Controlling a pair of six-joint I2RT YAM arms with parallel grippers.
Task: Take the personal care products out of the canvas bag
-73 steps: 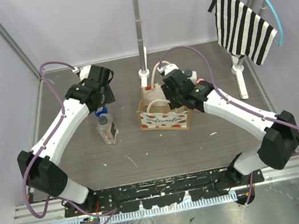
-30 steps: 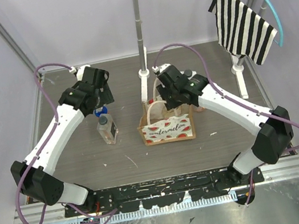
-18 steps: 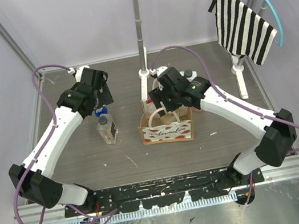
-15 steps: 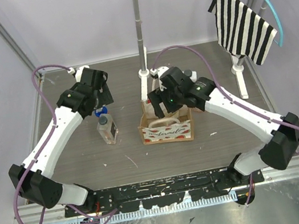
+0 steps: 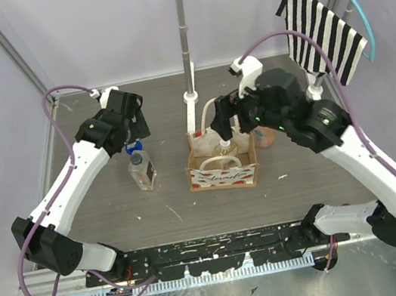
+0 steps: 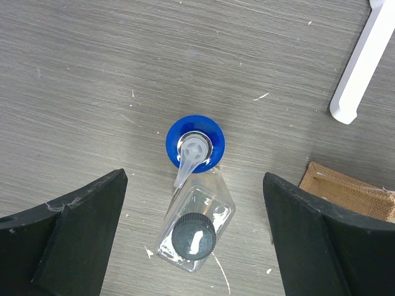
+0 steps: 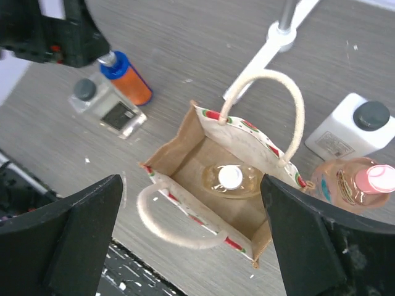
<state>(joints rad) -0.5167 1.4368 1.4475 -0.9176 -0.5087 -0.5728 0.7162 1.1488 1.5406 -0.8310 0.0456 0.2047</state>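
A white-capped bottle [image 7: 231, 177] stands inside the canvas bag [image 7: 176, 148], the last I can see there. The right fingers [image 7: 80, 234] hover spread above its mouth; next they should drop straight in and pinch it. The left fingers [image 6: 74, 216], also spread, hang over the blue-capped bottle [image 6: 195, 143] on the worktop [image 6: 92, 74].

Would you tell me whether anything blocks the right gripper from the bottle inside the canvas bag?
Nothing visible does: the white-capped bottle sits uncovered in the open canvas bag, both rope handles aside, right gripper open above.
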